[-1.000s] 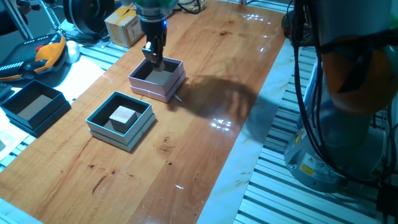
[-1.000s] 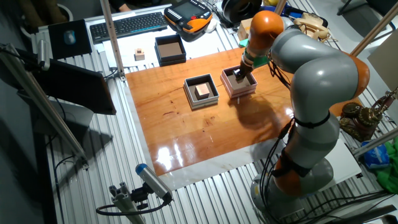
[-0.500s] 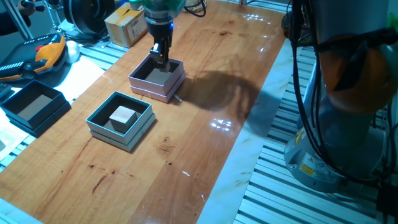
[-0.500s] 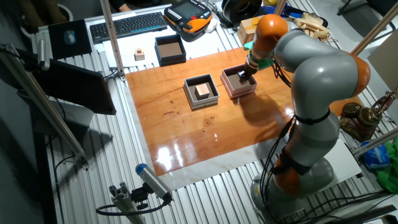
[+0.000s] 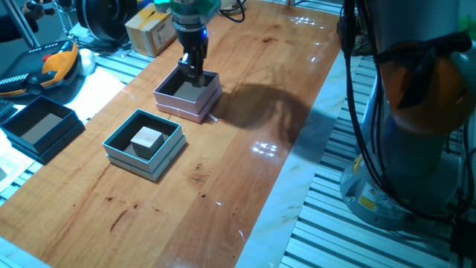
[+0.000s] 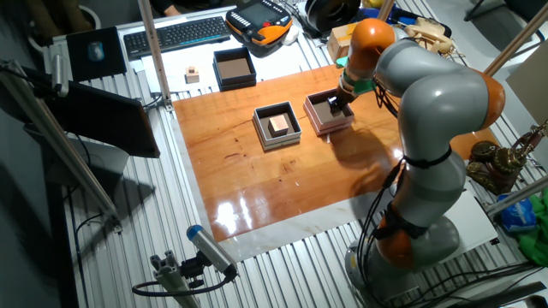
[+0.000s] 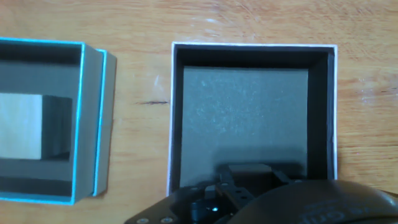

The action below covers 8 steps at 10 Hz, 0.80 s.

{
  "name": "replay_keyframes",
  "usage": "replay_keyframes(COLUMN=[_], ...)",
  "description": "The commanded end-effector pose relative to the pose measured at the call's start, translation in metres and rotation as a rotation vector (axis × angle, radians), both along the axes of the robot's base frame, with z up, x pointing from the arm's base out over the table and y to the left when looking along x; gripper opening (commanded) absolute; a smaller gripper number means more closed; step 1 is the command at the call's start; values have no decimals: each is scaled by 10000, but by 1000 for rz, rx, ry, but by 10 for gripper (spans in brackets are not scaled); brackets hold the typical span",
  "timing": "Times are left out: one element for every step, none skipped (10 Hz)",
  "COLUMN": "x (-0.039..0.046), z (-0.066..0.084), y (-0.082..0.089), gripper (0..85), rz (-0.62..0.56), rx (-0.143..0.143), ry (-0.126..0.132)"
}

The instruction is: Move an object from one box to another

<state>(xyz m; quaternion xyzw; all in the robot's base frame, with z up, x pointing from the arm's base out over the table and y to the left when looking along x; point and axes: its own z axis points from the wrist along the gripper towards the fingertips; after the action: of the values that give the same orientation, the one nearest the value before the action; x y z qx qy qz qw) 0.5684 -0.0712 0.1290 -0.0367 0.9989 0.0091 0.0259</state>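
Note:
The pale teal-blue box (image 5: 119, 152) sits on the wooden table with a light wooden cube (image 5: 147, 138) inside it. The pink-lilac box (image 5: 195, 108) stands just beyond it, its inside bare. My gripper (image 5: 195, 72) hangs over the far edge of the pink box with its fingers closed on something. The other fixed view shows the teal box (image 6: 259, 128), the cube (image 6: 277, 126), the pink box (image 6: 318, 124) and the gripper (image 6: 336, 104). In the hand view the pink box (image 7: 173, 112) fills the middle, the teal box (image 7: 93, 118) and cube (image 7: 22, 124) are at left, and the gripper (image 7: 249, 177) is dark at the bottom.
A black square box (image 5: 37, 126) sits off the table's left side. A cardboard box (image 5: 145, 33) stands behind the pink box. An orange-black pendant (image 5: 44, 71) lies at far left. A keyboard (image 6: 175, 34) and a small wooden cube (image 6: 192, 76) lie beyond the table.
Over the last second the gripper has shifted slightly and come down a little over the pink box. In the last half second it has barely moved.

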Motion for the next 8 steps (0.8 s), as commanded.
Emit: replay_keyframes(x=[3,4,6,9,6,-2,-6,-12], z=[-17,-44,-75,-106,-153,-203,-256,-302], y=[-2,-7,-14,-20,-27,-34,-44,-54], gripper=[0,0,0,0,0,0,0,0], rz=[-3,-10,-15,-18,-23,-27,-34,-37], rx=[0,-1,-1,3,4,1,0,0], ry=[2,2,2,0,1,1,-1,-2])
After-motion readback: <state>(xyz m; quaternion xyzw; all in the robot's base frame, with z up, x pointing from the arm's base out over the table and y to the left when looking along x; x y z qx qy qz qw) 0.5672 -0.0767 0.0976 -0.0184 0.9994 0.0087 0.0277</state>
